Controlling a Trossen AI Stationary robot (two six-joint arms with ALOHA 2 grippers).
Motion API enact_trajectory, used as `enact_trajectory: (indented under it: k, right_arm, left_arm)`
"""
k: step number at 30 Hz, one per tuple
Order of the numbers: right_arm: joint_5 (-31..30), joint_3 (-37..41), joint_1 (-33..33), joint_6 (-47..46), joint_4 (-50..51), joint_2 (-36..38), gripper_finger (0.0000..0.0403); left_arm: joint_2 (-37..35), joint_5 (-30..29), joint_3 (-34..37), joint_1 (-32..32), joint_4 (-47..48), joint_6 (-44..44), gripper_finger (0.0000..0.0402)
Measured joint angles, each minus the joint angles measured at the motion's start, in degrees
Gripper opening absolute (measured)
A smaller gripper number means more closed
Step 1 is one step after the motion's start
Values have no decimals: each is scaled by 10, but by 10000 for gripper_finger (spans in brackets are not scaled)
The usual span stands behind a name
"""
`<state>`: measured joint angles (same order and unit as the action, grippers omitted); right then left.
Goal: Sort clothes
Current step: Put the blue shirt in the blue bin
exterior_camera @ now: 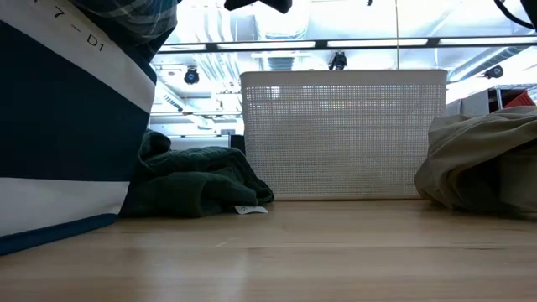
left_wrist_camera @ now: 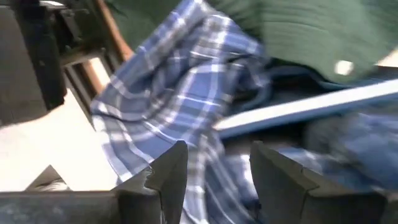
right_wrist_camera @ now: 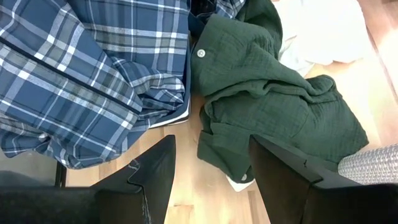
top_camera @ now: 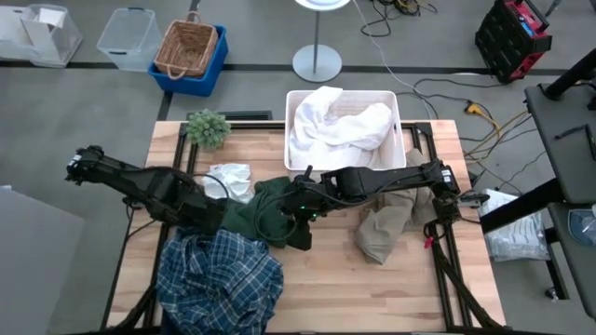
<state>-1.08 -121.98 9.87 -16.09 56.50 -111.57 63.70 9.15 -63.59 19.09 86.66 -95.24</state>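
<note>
I am working over the wooden table [top_camera: 410,279], where the clothes are lying in loose heaps; the blue-and-white plaid garment [top_camera: 219,277] is sprawling widest at the near left edge, the dark green shirt [top_camera: 270,209] is bunching up just beside it at the middle, the khaki piece [top_camera: 384,233] is slumping to the right, and a small white one [top_camera: 229,179] is sitting behind the green; more white cloth is filling the white bin [top_camera: 399,112] at the back.

My right gripper [right_wrist_camera: 211,171] is hovering over the green shirt with its fingers partly open and empty; my left gripper [left_wrist_camera: 214,174] is hanging open over the plaid, gripping nothing.

I am judging all of it light, limp and likely to drape; pinching a raised fold of the green, near its buttoned edge, looks surest.
</note>
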Motion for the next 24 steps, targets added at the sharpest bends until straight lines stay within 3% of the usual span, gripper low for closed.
enact_trajectory:
  k: [8, 18, 24]
  right_arm:
    - [0, 0, 0, 2, -1, 0, 196]
    - [0, 2, 4, 1, 2, 0, 196]
    - [0, 2, 4, 1, 2, 0, 196]
  left_arm:
    - [24, -10, -76, -1, 36, -3, 169]
    - [-8, 17, -4, 7, 34, -67, 171]
    - [-15, 42, -12, 11, 34, -103, 171]
